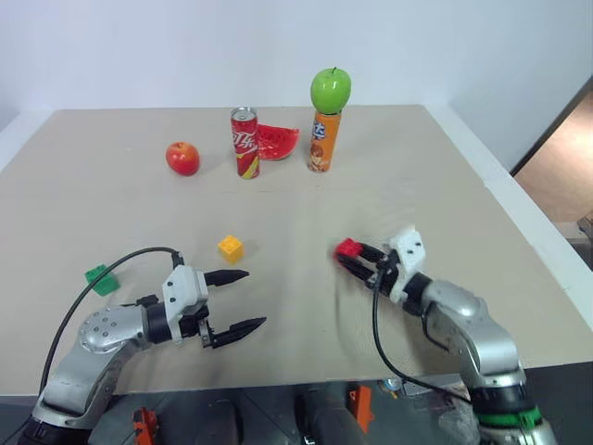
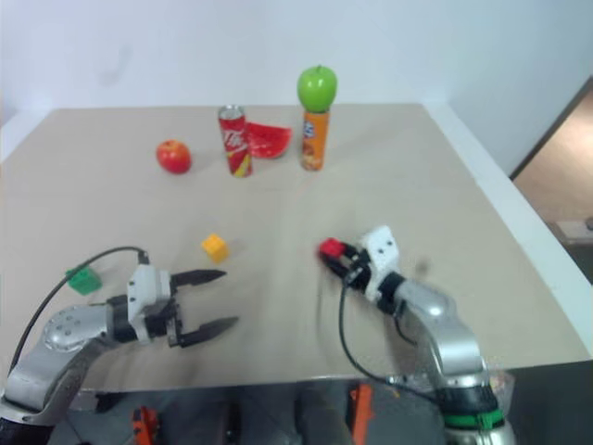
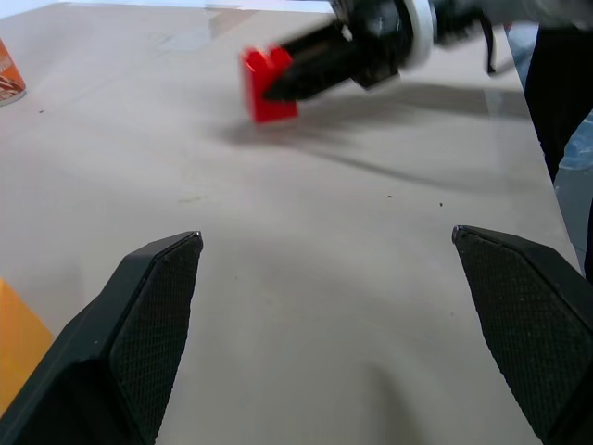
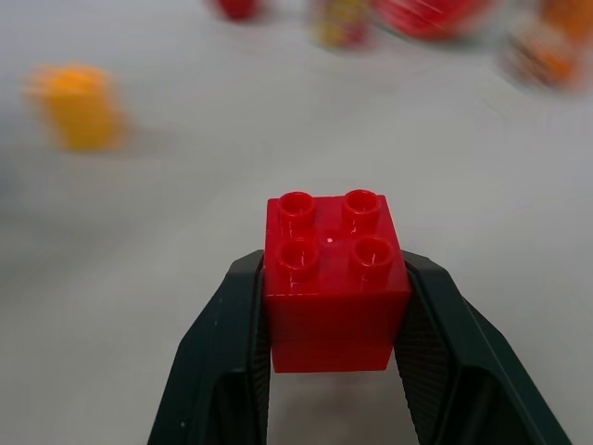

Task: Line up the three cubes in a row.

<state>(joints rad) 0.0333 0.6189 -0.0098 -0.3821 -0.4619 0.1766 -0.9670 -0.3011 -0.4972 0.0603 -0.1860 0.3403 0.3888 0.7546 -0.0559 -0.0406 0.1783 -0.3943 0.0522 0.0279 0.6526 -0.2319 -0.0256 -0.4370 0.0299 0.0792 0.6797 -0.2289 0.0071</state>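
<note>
My right gripper (image 1: 355, 256) is shut on the red cube (image 1: 348, 247), right of the table's middle; the right wrist view shows the studded red cube (image 4: 334, 278) clamped between both fingers. The yellow cube (image 1: 230, 247) sits on the table left of it, apart from both grippers. At the left edge lies the green cube (image 1: 102, 278), beside my left arm's cable. My left gripper (image 1: 243, 299) stands open in front of the yellow cube with nothing between its fingers. In the left wrist view the red cube (image 3: 269, 83) appears ahead with the right gripper's fingers on it.
At the back of the table (image 1: 417, 176) stand a red apple (image 1: 182, 158), a red soda can (image 1: 245, 142), a watermelon slice (image 1: 277, 141) and an orange bottle (image 1: 323, 141) with a green apple (image 1: 330, 89) on top. The table's right edge is near my right arm.
</note>
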